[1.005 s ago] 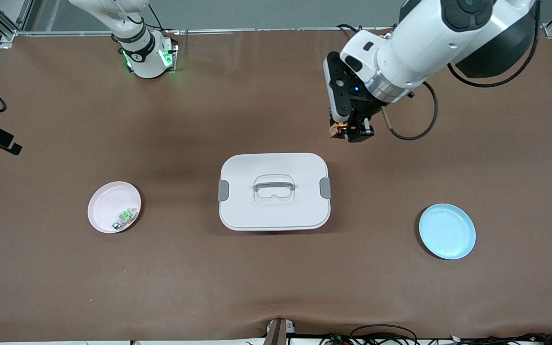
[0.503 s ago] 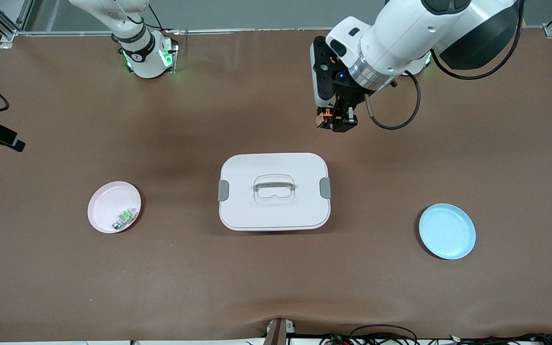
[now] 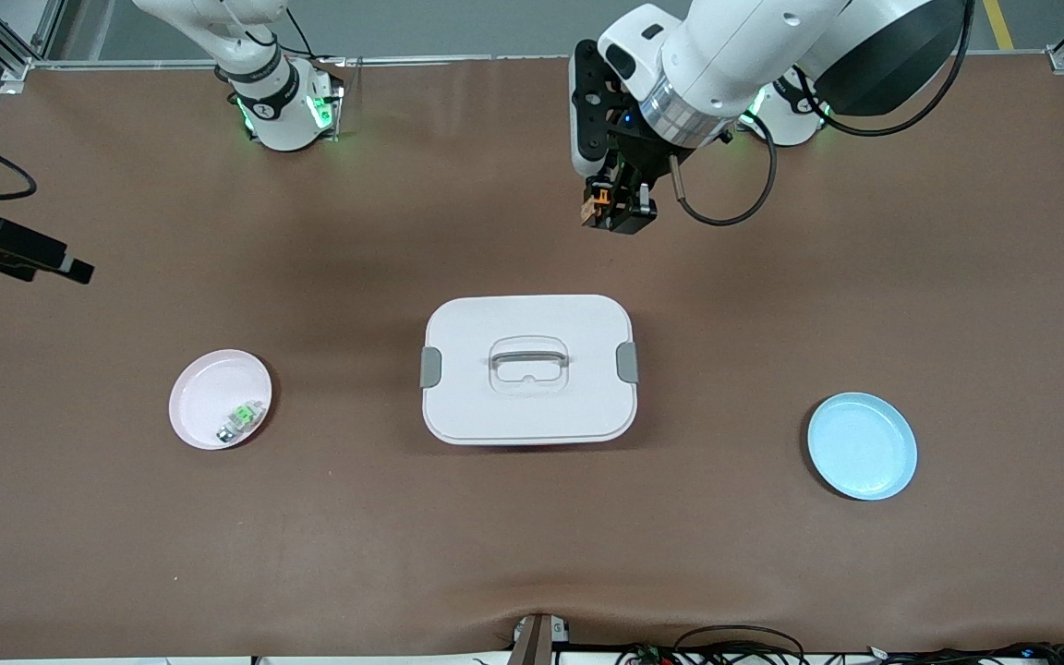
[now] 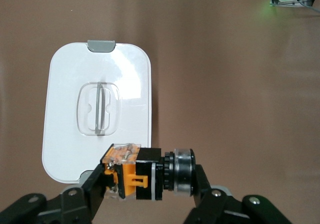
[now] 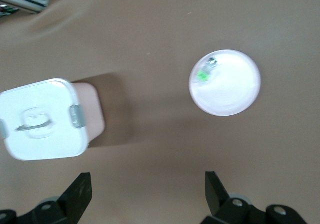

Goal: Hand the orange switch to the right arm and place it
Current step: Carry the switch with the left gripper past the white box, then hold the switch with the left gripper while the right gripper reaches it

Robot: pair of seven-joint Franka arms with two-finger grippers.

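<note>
Orange switch: we see the orange switch [image 4: 141, 175] pinched between the fingers [image 4: 85, 191] of the left gripper [image 3: 608, 214], low in the left wrist frame; in the front view it is only a small orange speck [image 3: 598, 197] in the upper centre.
Left gripper: it is clamped on the switch, in the air over bare table, above the white box in the front frame.
Hidden parts: the switch's orange-and-clear end is partly covered by one finger, and its black ring end by the other.
White box: the white box [image 3: 528, 369] with grey clips sits mid-frame, lid on, handle flat.
Right gripper: the right gripper [image 5: 147, 194] has its fingers [image 5: 80, 189] spread wide apart with nothing between them; we see it at the bottom edge of its wrist frame, its body cut off.
Pink plate: the pink plate [image 3: 204, 388], lower left, holds a small green-and-clear part [image 3: 241, 417], too small to read.
Blue plate: the blue plate [image 3: 862, 446] lies lower right.
</note>
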